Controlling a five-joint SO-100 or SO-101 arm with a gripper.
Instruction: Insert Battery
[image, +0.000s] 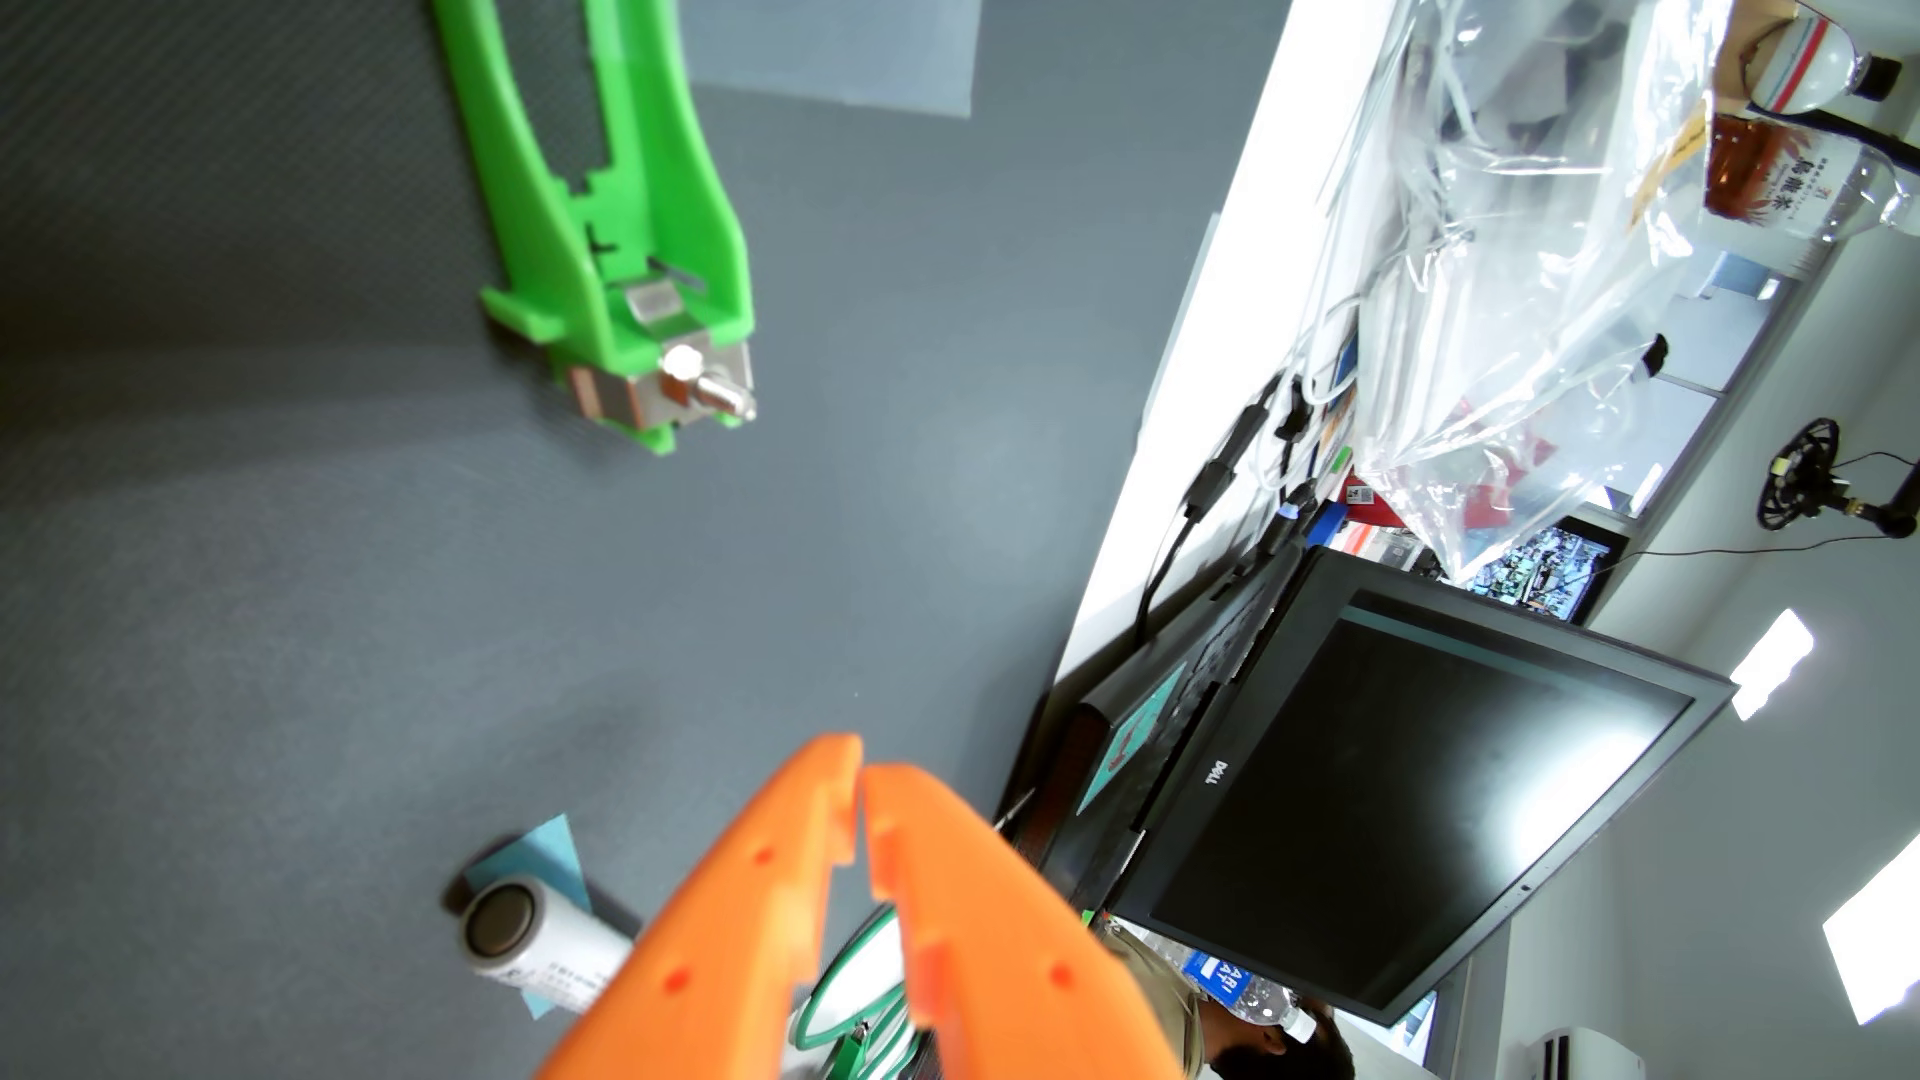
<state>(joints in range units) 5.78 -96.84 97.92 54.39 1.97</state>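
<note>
In the wrist view my orange gripper (861, 774) enters from the bottom edge with its fingertips touching and nothing between them. A silver cylindrical battery (535, 940) lies on the dark mat at the lower left, resting on a small teal square, just left of my left finger, which hides its far end. A green plastic battery holder (613, 228) with metal contacts and a screw terminal at its near end lies at the upper left, well above the gripper.
The dark grey mat (312, 571) covers most of the view. A white table strip with cables, a clear plastic bag (1538, 239), bottles and a Dell monitor (1392, 789) lie to the right. A green ring (862, 987) shows between the fingers.
</note>
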